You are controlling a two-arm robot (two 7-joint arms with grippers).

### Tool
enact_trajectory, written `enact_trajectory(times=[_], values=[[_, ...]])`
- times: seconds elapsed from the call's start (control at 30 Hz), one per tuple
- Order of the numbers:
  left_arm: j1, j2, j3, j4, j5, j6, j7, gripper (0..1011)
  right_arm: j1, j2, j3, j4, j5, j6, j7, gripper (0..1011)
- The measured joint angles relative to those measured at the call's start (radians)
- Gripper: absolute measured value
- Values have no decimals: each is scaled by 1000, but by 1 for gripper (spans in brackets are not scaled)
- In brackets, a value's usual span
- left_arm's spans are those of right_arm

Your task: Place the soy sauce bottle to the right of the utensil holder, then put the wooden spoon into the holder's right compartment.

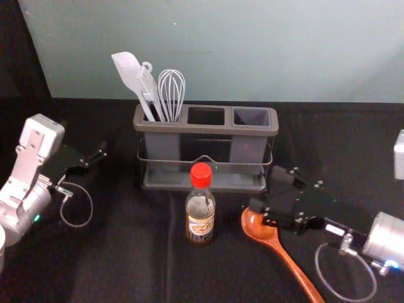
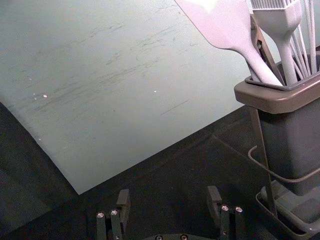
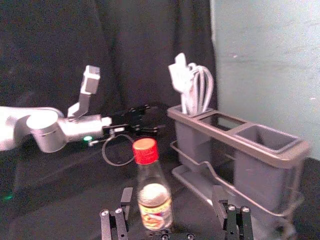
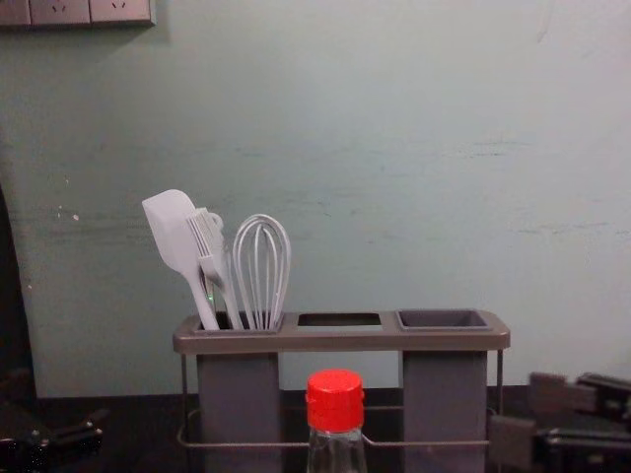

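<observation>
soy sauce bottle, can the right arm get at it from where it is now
Probably yes: the right gripper is open and faces the soy sauce bottle, and nothing visible stands between them.

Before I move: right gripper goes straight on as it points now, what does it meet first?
Likely the soy sauce bottle, seen ahead between the open fingers of the right gripper; depth is unclear, so one finger might brush the utensil holder first.
</observation>
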Motion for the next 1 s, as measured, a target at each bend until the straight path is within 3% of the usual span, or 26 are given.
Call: enact_trajectory(times=[0.23,1.0], values=[[0,0,0,0,0,0,0,1005,71,-24,-67,40,-13,29,45,1003],[0,0,0,0,0,0,0,1005,237,-80,-197,140,-66,21,123,1003]])
